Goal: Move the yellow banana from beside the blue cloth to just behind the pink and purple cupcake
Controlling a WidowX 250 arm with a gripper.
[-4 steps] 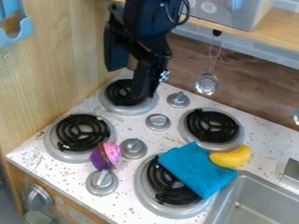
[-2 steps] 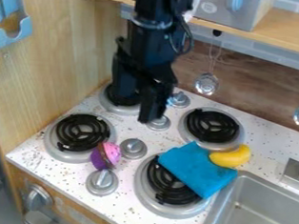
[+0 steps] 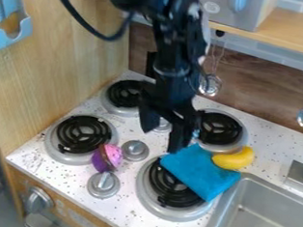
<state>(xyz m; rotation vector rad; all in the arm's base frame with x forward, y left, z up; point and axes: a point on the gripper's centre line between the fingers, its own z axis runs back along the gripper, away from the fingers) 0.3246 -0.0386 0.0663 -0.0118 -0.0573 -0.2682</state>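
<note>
"So what had just changed in the camera view?"

"The claw (image 3: 159, 140) had come away from the far-left burner (image 3: 124, 93), rightward and nearer, to the blue cloth (image 3: 199, 170). The cloth had not shifted, nor had the yellow toy (image 3: 234, 158) or the purple-and-pink toy (image 3: 106, 157)."

"And what did that mean?"

"The cloth looked to be the nearest thing the claw could work on, though nothing had been picked up."

"Where did the cloth lie?"

"Partly over the near-right burner (image 3: 168, 199), partly on the surface (image 3: 272, 153), with the yellow toy at its far-right edge and the sink (image 3: 264, 216) just to the right."

"How was the arm (image 3: 172, 83) posed?"

"It came in from the top edge and hung down, fingers pointing at the surface. The claw stood wide, a knob (image 3: 162, 126) showing through its gap. One fingertip was by the cloth's far-left corner; I couldn't tell whether they touched."
</note>
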